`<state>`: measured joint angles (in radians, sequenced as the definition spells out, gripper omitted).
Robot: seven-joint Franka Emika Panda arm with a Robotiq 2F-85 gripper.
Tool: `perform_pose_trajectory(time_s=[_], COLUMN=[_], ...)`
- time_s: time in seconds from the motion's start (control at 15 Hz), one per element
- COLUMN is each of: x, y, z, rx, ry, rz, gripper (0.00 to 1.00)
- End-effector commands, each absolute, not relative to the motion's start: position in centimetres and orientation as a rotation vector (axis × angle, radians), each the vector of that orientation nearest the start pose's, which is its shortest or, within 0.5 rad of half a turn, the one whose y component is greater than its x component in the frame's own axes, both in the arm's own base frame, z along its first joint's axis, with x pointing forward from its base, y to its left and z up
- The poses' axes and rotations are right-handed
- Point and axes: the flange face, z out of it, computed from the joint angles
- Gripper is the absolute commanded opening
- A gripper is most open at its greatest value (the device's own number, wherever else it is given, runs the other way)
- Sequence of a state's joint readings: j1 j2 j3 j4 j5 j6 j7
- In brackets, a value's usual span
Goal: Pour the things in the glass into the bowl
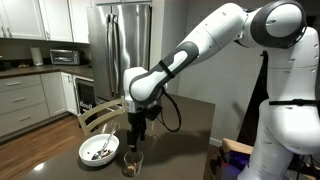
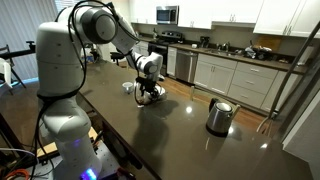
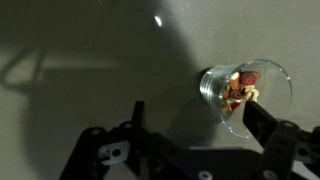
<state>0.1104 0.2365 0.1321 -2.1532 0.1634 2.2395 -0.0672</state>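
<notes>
claw: the claw (image 3: 192,108) is open wide with nothing in it. It points straight down at the table, and both dark fingers (image 3: 136,112) are clear of everything.
glass: the glass (image 3: 245,90) is just below the claw on the tabletop. It's off-centre toward one finger rather than in the middle of the gap, and it isn't gripped. In an exterior view it sits right under the fingertips (image 1: 132,163).
glass look: clear, short and stubby, round, with a thick shiny base.
glass axis: it stands upright with its long axis vertical and its mouth facing up at the claw.
bits: small reddish-brown bits (image 3: 240,85) lie in a little heap at the bottom of the glass.
table: the table (image 2: 180,140) is dark, smooth and a bit glossy, and it spreads out under the claw.
bowl: the bowl (image 1: 84,152) is beside the claw at table level, near the glass but not touching it. It's round, shallow and white, with dark bits inside.
in the way: nothing sits between the glass and the bowl, only bare tabletop.
chair: a pale wooden chair (image 1: 95,117) with a curved back stands past the bowl, farther from the claw.
kettle: a shiny metal kettle (image 2: 219,116) stands well away from the claw, down the table.
far back: a stainless fridge (image 1: 125,40) and white cabinets (image 2: 240,75) line the walls.
</notes>
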Motion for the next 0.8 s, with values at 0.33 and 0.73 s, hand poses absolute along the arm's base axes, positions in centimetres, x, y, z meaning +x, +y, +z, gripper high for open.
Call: perform_pose_trajectory(time_s=[0.33,0.73], x=[52.3,52.4], y=[14.6,14.3], z=[26.1,25.9], rx=[-2.989,-2.989], ry=[-0.276,-0.282], rz=[0.199,0.21], gripper=[0.72,0.31])
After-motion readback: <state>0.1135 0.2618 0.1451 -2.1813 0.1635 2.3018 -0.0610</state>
